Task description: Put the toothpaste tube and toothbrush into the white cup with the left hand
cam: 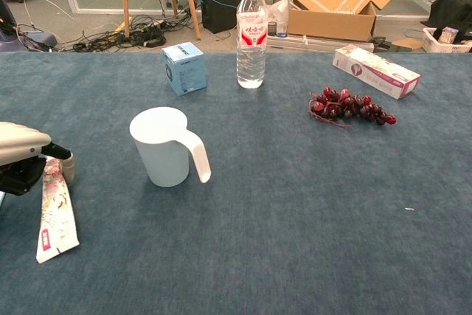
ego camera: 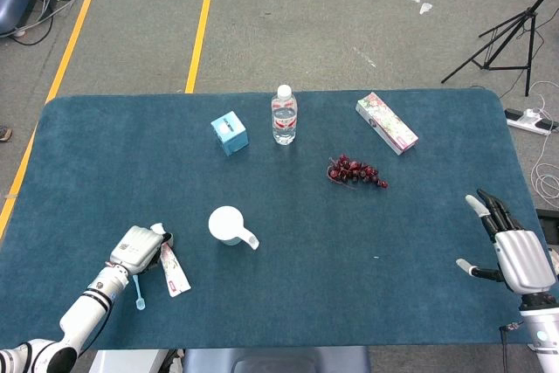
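Note:
The white cup (ego camera: 229, 225) (cam: 166, 145) stands upright on the blue table, its handle pointing to the front right. Well left of it, my left hand (ego camera: 135, 249) (cam: 18, 156) is low over the table with its fingers curled around the cap end of the white and pink toothpaste tube (ego camera: 172, 268) (cam: 55, 212). The rest of the tube lies flat on the cloth. A light blue toothbrush (ego camera: 138, 288) sticks out toward the front edge from under the hand; its head is hidden. My right hand (ego camera: 515, 252) rests at the far right with fingers spread and nothing in it.
Behind the cup stand a small blue box (ego camera: 230, 133) and a water bottle (ego camera: 284, 115). A bunch of red grapes (ego camera: 356, 171) and a long flowered carton (ego camera: 386, 122) lie further right. The table's front edge (ego camera: 262, 344) runs close below the left hand.

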Controlling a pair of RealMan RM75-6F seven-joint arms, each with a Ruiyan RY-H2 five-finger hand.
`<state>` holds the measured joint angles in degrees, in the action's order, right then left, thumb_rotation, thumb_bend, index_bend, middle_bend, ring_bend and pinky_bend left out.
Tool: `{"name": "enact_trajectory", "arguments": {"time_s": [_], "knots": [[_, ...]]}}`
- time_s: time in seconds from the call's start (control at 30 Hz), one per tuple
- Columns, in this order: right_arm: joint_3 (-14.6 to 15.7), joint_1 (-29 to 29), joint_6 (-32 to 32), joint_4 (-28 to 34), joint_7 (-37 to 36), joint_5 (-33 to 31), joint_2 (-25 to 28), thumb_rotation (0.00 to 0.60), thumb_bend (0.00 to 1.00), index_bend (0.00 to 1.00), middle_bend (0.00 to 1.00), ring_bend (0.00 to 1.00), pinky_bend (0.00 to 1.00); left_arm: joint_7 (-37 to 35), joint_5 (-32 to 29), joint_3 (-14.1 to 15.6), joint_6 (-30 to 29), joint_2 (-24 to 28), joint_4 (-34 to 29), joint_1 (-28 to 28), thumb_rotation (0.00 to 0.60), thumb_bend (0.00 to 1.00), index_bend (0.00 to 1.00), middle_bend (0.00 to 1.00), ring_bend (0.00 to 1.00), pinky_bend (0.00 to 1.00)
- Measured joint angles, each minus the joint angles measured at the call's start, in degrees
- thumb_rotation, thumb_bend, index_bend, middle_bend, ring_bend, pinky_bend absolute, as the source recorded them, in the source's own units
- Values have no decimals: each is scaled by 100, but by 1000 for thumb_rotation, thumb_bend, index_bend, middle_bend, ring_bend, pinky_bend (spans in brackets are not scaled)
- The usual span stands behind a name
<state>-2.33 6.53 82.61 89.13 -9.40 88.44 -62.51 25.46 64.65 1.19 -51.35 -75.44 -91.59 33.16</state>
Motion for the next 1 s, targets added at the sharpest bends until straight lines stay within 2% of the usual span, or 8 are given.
{"name": "enact_trajectory", "arguments": {"time_s": [0.47,0.73,1.0], "knots": [[-8,-1,2,-5,-24,-10,9,600,33,27,36,39,326,297,-276,95,-75,145,-53,-7,600,990,385,1000,1000,966],[-7,-1,4,8,0,-9,3,600,33,26,36,39,326,648,-646,162,-188,343,-196,-29,600,990,413,1000,1000,968],[-5,3,-4,12,18,-8,-6,600,33,27,36,39,326,992,-1109,256,-275,495,-325,-34,600,992,515,1000,1000,969]]}}
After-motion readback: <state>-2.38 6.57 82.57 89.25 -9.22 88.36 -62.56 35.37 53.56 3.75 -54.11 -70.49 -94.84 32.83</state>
